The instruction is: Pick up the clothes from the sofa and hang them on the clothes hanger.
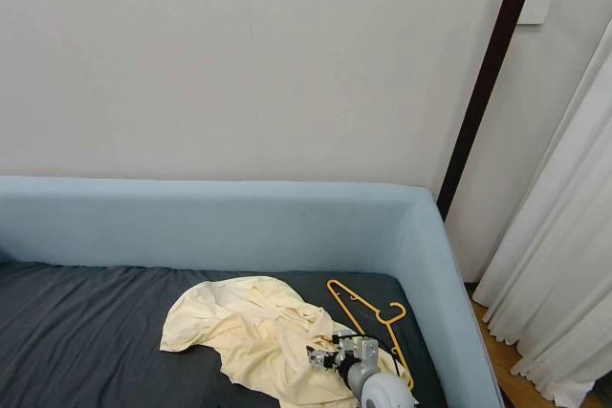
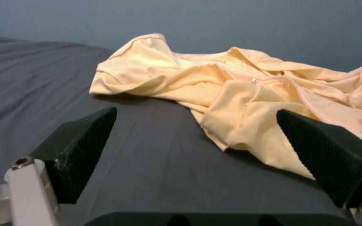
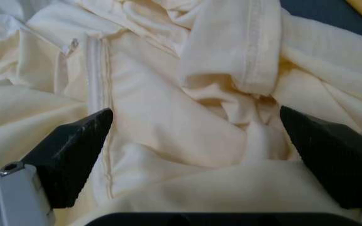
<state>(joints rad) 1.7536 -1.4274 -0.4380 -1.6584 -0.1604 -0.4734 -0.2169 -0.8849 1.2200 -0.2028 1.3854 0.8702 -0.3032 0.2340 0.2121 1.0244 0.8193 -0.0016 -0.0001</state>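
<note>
pale yellow cloth, that's the garment (image 1: 251, 322), lying crumpled on the dark grey seat (image 1: 86, 332) of the sofa, toward its right end. just beside it on the right lies the orange hanger (image 1: 368, 317), flat on the cushion, its hook end nearest the light blue armrest (image 1: 449, 284) and one edge touching the fabric.

the right gripper (image 1: 325, 353) is low over the near right part of the garment. in its wrist view its black fingers (image 3: 74, 155) stand wide apart with folds and a stitched seam between them and nothing clamped. whether the pads touch the cloth, can't tell.

the left gripper (image 2: 195, 115) hovers over bare seat on the garment's left side. its fingers (image 2: 80, 150) are spread wide too, empty, with the near edge of the yellow cloth ahead of them.

behind it all, the blue backrest (image 1: 210, 226) runs along the wall. a dark rack pole (image 1: 478, 102) rises past the sofa's right corner, and a white curtain (image 1: 564, 265) hangs to the right of it.
</note>
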